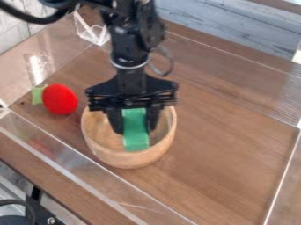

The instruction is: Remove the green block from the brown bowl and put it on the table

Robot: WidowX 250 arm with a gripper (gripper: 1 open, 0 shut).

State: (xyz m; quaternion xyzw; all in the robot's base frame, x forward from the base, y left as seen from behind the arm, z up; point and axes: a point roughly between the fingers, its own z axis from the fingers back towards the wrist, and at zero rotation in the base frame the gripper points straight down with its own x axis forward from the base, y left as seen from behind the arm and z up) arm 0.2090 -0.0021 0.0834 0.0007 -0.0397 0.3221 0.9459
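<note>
The brown bowl point(101, 148) sits on the table point(223, 132), left of the middle. The green block point(137, 129) stands tilted over the bowl's hollow, with its lower end still inside the rim. My gripper point(134, 112) hangs straight down over the bowl. Its black fingers point(113, 117) are shut on the upper part of the block, one on each side.
A red ball point(56, 99) lies on the table just left of the bowl. Clear acrylic walls point(65, 154) edge the table along the front and left. Bare wood stretches to the right of the bowl.
</note>
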